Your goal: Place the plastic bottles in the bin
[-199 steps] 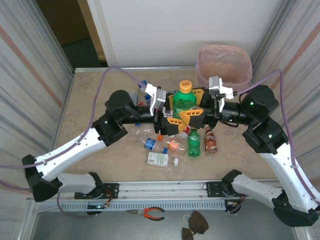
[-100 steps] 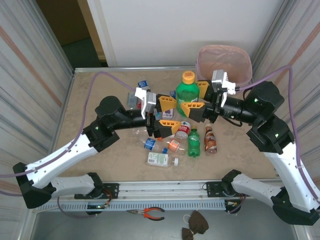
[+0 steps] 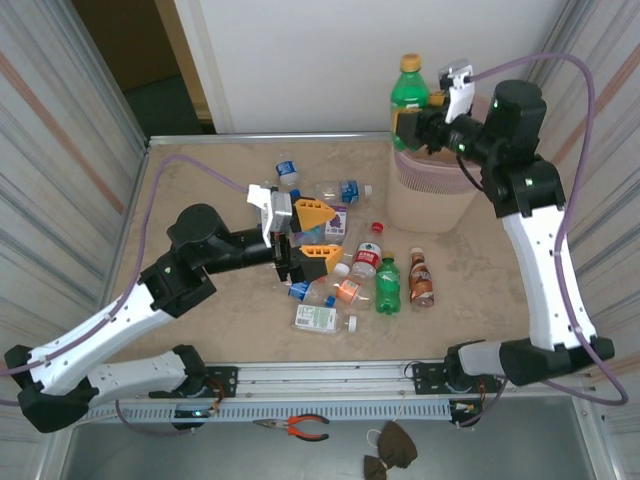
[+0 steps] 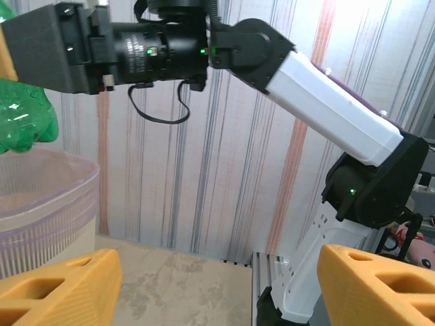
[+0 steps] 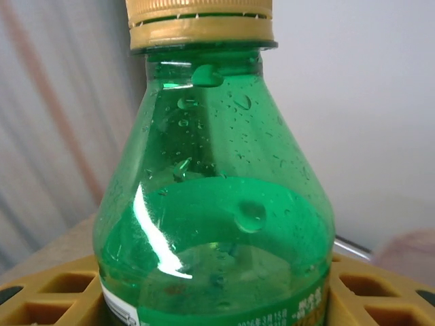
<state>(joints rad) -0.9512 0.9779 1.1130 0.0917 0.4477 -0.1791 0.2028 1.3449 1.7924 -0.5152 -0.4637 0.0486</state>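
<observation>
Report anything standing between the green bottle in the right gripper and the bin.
Nothing visible does. The right gripper holds the green bottle upright above the bin, with open air between its base and the rim.

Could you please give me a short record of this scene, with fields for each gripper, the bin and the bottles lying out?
left gripper: open, empty, over the bottle cluster
right gripper: shut on the large green bottle, held upright with its yellow cap up
bin: pale pink, upright, beneath the held bottle
bottle cluster: loose group, mostly lying down, including a small green bottle and a brown bottle
task status: one bottle above the bin, not yet released; many others not yet binned
</observation>
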